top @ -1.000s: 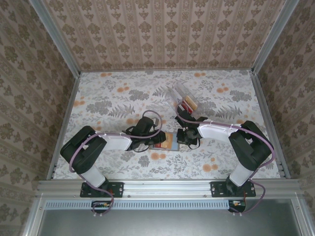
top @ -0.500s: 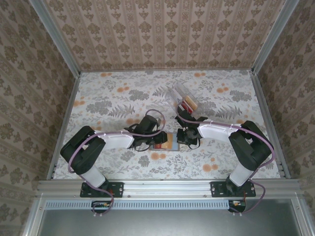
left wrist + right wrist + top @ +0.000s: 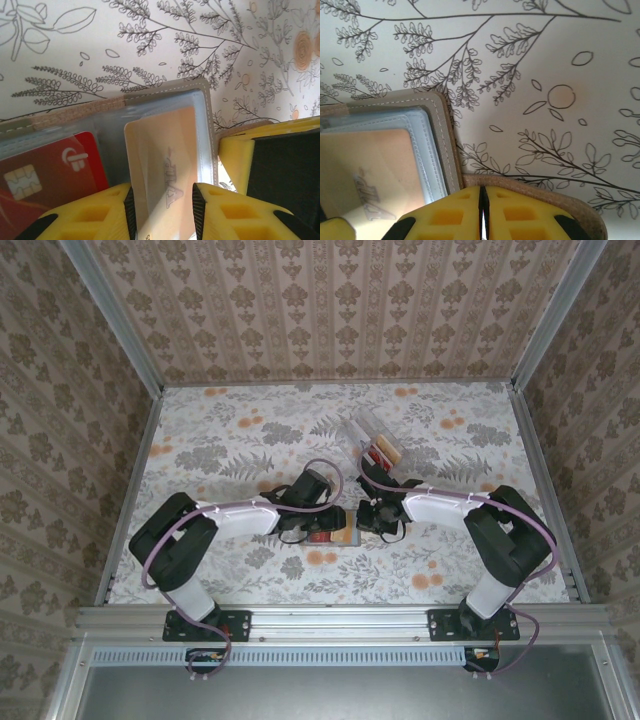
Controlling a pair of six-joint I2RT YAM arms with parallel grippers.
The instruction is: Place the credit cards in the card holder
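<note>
You're handling a thin, stiff orange-yellow plastic card marked VIP (image 3: 160, 160). It is light and slick on its faces, and it will likely bow or skate if you squeeze its edges hard. I'd take it by the two long edges near its trailing end and push it straight in.

The flat grey-taupe folding card holder (image 3: 150, 95) is soft and will probably creep on the floral-print surface (image 3: 150, 30) unless it is pinned. It lies open around the middle of the surface, toward the near side, between the two arms.

The card's leading end sits inside the holder's right clear sleeve, and a red chip card (image 3: 55, 170) occupies the left sleeve. The left claw (image 3: 162, 200) has its fingers apart, flanking the card's long edges; I cannot tell whether they grip it. The right claw (image 3: 481, 200) is closed together on the holder's right-hand flap, just right of the card.
</note>
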